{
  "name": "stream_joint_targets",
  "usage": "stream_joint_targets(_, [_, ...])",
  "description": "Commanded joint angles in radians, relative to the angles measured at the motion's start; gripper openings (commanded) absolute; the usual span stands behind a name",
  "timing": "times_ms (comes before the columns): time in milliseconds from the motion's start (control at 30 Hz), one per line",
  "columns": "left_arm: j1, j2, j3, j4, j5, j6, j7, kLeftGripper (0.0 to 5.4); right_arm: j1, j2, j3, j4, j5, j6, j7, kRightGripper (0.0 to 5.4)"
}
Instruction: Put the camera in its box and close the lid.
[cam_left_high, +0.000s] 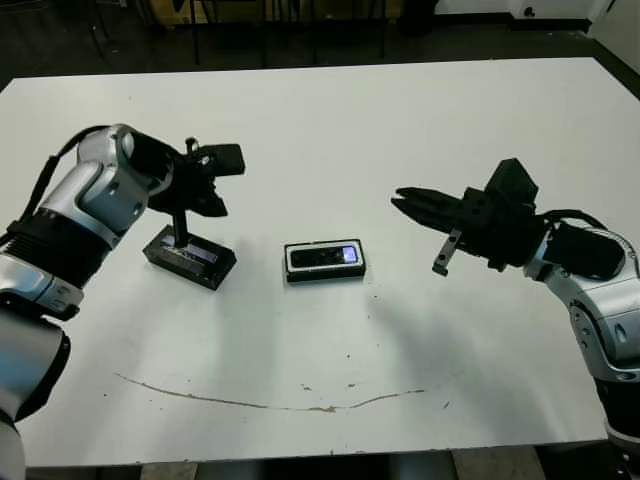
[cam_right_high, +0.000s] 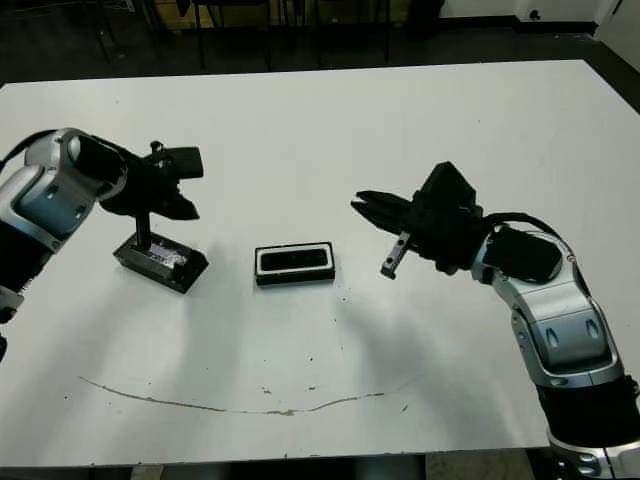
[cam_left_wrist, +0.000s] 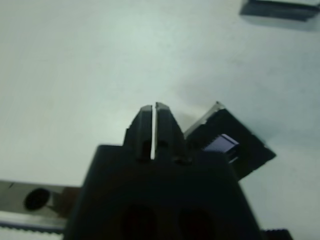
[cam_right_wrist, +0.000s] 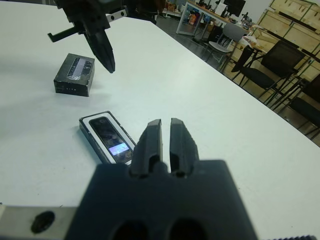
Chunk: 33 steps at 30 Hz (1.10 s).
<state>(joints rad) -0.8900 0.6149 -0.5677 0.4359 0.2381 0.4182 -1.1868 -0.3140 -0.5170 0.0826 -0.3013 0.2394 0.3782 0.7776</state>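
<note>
Camera (cam_left_high: 323, 257) already seated in the box (cam_left_high: 325, 274), near the middle of the white table (cam_left_high: 400, 120), bluish-purple glint facing up, white lining showing as a thin frame all round it. Lid (cam_left_high: 189, 256) lying flat well apart from the box, toward the robot's left, silvery-grey panel up, directly beneath the left gripper (cam_left_high: 182, 235). Left gripper poised just over the lid, pointing down, fingers pressed together with only a hairline slit between them in the left wrist view, holding nothing; contact with the lid not certain from these views. Right gripper (cam_right_high: 365, 209) hovering off the table on the box's other side, near it but clear, fingers likewise drawn together and empty.

Remaining step, by judgement: fetch the lid and seat it on the box. Lid likely light, rigid and deep-sided, glossy panel probably slick and easy to scuff, so better pinched across the two long matte edges than pressed on the shiny face. Must open the fingers first. Tall sides leave plenty of edge to bite, so fingertips need not scrape the table. Box itself light enough to skid when the lid is pushed on; worth steadying with the right gripper
</note>
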Motion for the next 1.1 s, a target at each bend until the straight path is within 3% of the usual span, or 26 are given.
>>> stream_joint_targets(33, [0.036, -0.010, -0.005, 0.021, 0.015, -0.009, -0.017, 0.00, 0.018, -0.020, 0.011, -0.011, -0.014, 0.021, -0.010, 0.01])
stream_joint_targets(633, [0.057, -0.011, -0.053, -0.012, 0.084, 0.031, -0.115, 0.00, 0.031, -0.013, 0.035, -0.033, -0.019, 0.029, -0.028, 0.01])
stream_joint_targets(867, [0.053, 0.001, -0.077, -0.083, 0.093, 0.103, -0.218, 0.00, 0.030, -0.011, 0.044, -0.046, -0.017, 0.059, -0.038, 0.01])
stream_joint_targets(1100, [0.062, 0.025, -0.099, -0.153, 0.100, 0.165, -0.289, 0.00, 0.031, -0.008, 0.051, -0.042, -0.024, 0.044, -0.041, 0.01])
